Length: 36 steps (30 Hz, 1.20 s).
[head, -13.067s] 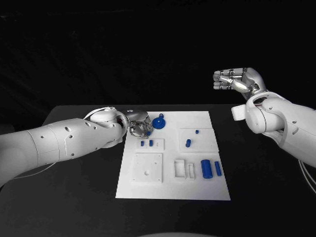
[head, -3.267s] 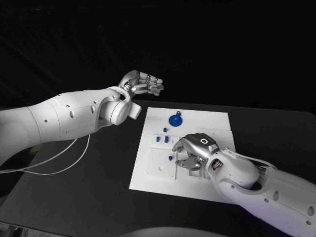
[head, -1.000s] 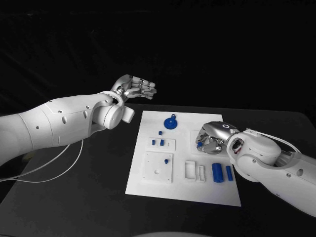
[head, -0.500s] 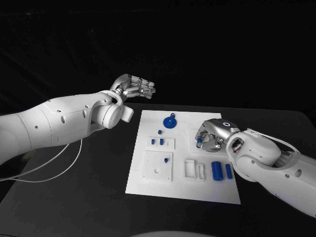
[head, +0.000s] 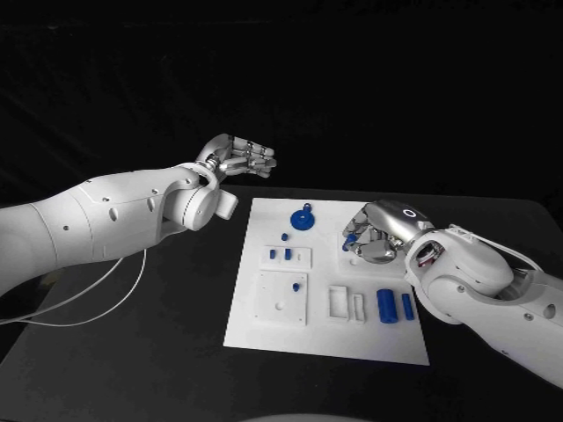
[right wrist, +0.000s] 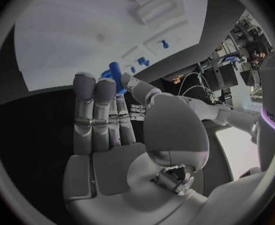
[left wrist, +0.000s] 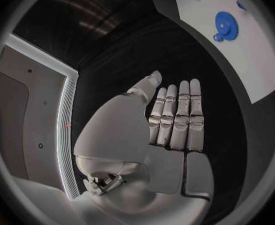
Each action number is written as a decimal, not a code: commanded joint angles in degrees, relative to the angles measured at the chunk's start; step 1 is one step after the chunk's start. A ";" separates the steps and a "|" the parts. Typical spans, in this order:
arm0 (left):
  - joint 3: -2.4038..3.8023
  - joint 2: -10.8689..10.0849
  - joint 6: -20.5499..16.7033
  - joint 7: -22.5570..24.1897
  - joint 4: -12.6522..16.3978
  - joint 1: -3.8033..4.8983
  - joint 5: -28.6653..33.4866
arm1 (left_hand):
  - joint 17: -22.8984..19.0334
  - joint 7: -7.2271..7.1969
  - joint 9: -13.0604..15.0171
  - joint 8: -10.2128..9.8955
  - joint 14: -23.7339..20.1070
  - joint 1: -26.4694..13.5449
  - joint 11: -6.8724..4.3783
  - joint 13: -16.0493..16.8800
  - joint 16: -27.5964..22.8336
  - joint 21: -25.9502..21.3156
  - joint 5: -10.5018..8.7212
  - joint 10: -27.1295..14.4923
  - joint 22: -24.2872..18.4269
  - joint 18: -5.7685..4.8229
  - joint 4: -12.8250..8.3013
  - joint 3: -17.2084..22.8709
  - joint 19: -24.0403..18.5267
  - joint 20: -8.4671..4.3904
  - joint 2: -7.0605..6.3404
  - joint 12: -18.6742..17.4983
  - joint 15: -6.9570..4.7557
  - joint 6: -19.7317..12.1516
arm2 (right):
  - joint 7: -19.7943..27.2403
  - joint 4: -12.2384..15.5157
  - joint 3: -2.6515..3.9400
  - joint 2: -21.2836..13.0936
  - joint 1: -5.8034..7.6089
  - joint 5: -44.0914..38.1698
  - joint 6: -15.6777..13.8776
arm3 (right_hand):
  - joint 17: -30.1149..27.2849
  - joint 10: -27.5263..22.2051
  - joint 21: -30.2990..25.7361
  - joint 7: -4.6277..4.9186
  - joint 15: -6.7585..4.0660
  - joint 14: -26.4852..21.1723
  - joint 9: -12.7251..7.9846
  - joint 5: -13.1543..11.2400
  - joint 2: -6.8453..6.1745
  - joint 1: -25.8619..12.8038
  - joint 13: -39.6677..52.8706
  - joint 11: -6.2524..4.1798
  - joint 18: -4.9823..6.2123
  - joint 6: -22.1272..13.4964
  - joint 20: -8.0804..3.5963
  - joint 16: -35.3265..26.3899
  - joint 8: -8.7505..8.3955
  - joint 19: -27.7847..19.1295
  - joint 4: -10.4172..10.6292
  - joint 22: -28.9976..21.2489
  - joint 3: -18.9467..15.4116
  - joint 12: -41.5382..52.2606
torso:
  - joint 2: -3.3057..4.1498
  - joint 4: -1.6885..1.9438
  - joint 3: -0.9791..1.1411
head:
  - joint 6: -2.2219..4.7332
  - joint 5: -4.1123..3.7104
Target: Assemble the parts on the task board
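Above the task board (head: 266,327), the right robot hand (head: 373,237) pinches a blue peg (right wrist: 116,75).

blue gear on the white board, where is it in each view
Head view: the blue gear lies at the far end of the task board, near its middle.
Left wrist view: the blue gear sits on the board, beyond the left robot hand.
Right wrist view: I cannot pick it out.
Shared landmark: the white task board.
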 commanded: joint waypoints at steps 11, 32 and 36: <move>0.03 0.75 0.83 0.37 -0.58 -0.03 0.44 | -0.06 -0.09 0.00 -0.23 -0.33 0.24 -0.14 -0.06 -0.28 0.00 -0.13 -0.26 -0.04 0.37 0.35 0.01 0.23 0.01 0.07 0.17 -0.02 -0.30 | 3.81 2.72 -0.69 2.00 -0.17 1.45 -3.16 | 0.07 1.76 -0.07 -0.22 -0.39 0.13 -0.05 0.02 0.52 0.91 -0.12 -1.27 0.86 0.74 -0.34 -0.19 0.17 2.32 0.12 0.07 -0.43 -0.41 | -0.01 -0.04 -0.09 | -0.55 1.66; 0.03 1.82 1.20 0.39 -0.84 -0.17 0.73 | -0.05 -0.09 0.01 -0.23 -0.32 0.36 -0.14 -0.06 -0.28 0.04 -0.13 -0.27 -0.30 0.37 0.50 0.04 0.28 -0.01 0.14 0.17 -0.03 -0.33 | 7.64 2.29 -8.07 8.53 -0.94 -1.87 -2.76 | 0.12 1.50 -0.50 -0.14 -0.30 0.12 -0.29 0.04 0.77 1.04 -0.15 -1.16 1.05 0.59 -0.21 -0.32 0.16 2.27 -0.21 0.05 -0.86 -0.53 | 0.02 0.05 -0.01 | -1.99 4.14; 0.03 1.87 1.27 0.38 -0.83 -0.18 0.73 | -0.05 -0.09 0.01 -0.23 -0.32 0.36 -0.14 -0.06 -0.28 0.04 -0.13 -0.27 -0.30 0.37 0.50 0.04 0.28 -0.01 0.14 0.17 -0.03 -0.33 | 7.93 2.07 -8.79 9.02 -1.08 -2.11 -2.53 | 0.15 1.52 -0.50 -0.14 -0.31 0.13 -0.43 0.03 0.83 1.08 -0.16 -1.16 1.06 0.64 -0.20 -0.33 0.16 2.29 -0.30 0.12 -1.02 -0.55 | 0.04 0.07 -0.04 | -2.15 4.43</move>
